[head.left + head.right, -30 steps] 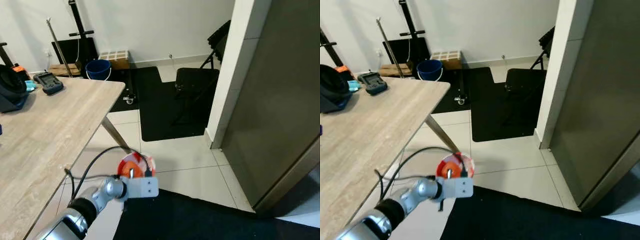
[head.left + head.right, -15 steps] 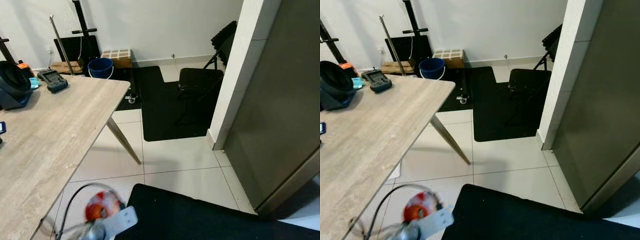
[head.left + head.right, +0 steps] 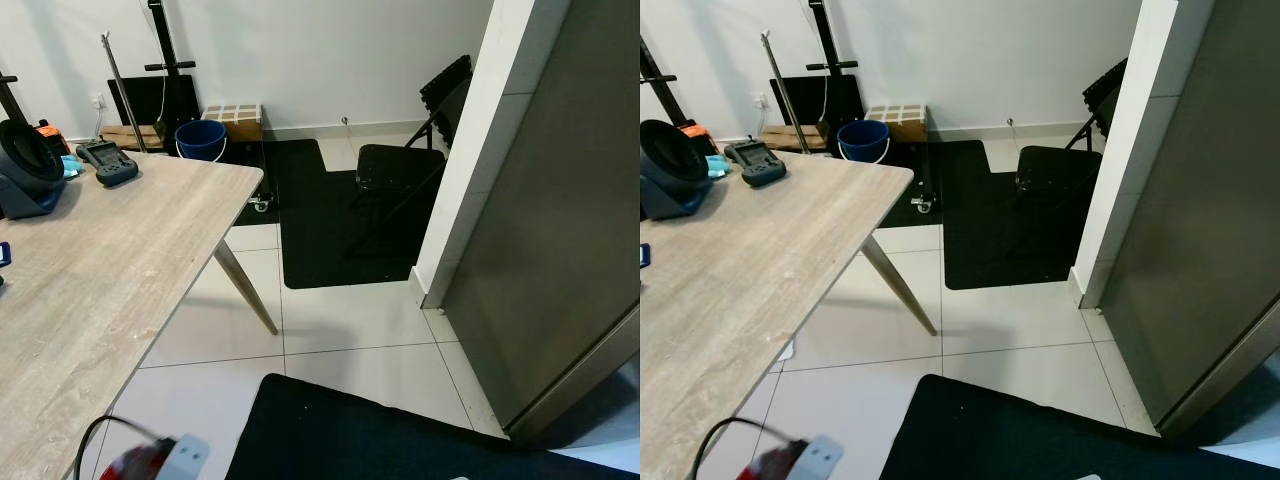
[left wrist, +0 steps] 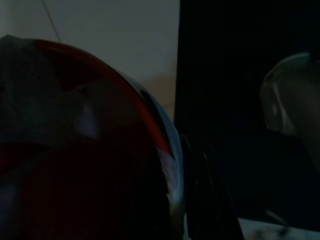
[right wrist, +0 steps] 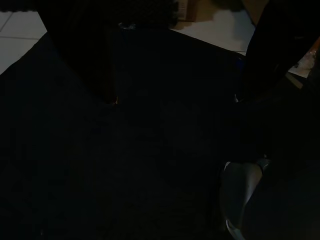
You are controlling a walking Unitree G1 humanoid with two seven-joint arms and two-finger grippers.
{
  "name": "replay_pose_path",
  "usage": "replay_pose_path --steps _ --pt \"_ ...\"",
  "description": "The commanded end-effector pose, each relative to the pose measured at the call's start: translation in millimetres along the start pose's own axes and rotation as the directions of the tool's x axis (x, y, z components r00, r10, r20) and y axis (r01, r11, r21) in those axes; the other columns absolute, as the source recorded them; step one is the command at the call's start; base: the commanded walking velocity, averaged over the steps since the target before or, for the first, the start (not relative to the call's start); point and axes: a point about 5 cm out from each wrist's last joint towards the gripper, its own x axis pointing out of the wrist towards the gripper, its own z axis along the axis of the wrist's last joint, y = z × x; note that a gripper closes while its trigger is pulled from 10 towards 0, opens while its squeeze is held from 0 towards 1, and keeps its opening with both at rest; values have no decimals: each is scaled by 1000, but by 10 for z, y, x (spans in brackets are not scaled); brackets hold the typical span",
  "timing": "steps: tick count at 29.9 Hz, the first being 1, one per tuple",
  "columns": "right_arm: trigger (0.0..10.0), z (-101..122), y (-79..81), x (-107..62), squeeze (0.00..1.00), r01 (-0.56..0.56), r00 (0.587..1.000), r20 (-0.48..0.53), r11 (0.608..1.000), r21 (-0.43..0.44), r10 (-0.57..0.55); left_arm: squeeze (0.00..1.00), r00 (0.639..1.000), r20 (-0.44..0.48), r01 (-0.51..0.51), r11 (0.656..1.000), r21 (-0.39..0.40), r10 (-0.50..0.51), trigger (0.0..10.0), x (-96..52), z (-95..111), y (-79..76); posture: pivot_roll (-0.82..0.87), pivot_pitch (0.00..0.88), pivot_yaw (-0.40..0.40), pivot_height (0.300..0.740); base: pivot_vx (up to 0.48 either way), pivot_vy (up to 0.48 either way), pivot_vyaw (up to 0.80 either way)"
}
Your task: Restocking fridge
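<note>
The fridge (image 3: 560, 250) is the tall grey steel face on the right, with its door closed. My left gripper (image 3: 790, 460) sits low at the bottom left edge of the eye views, shut on a round red and white package (image 3: 128, 466). In the left wrist view the red package (image 4: 75, 150) looms close beside one black finger (image 4: 200, 200). My right gripper (image 5: 175, 95) hangs over a black mat in a very dark right wrist view, its two fingers apart with nothing between them.
A long wooden table (image 3: 90, 270) runs along the left, carrying a black fan-like device (image 3: 25, 180) and a handset (image 3: 105, 162). A white pillar (image 3: 470, 150) adjoins the fridge. A black folding chair (image 3: 400, 165), a blue bucket (image 3: 201, 138) and black floor mats (image 3: 350, 430) lie ahead.
My left arm has dropped with the red package from mid-frame to the bottom left edge. The camera has shifted slightly.
</note>
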Motion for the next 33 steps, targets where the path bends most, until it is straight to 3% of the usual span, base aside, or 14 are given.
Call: replay_pose_path --steps 1,12,25,33 --pt "10000 12 -6 0 0 0 1000 -1 1000 -20 0 0 1000 -6 -3 998 -58 2 10000 -3 -28 -8 -12 0 31 740 0 0 -788" --pt "10000 54 -73 -7 0 8 1000 3 999 -47 -8 0 999 -23 34 988 -148 -37 10000 -4 -87 -102 -5 0 16 740 0 0 -787" --pt "10000 148 -170 -19 0 26 1000 18 997 -71 -24 0 998 -26 47 983 -176 -52 10000 -1 -85 -130 -2 0 6 740 0 0 -787" --pt "10000 203 -146 -17 0 20 999 35 996 -91 -17 0 998 -32 44 979 -198 -52 10000 -12 -145 -141 -28 0 10 740 0 0 -788"
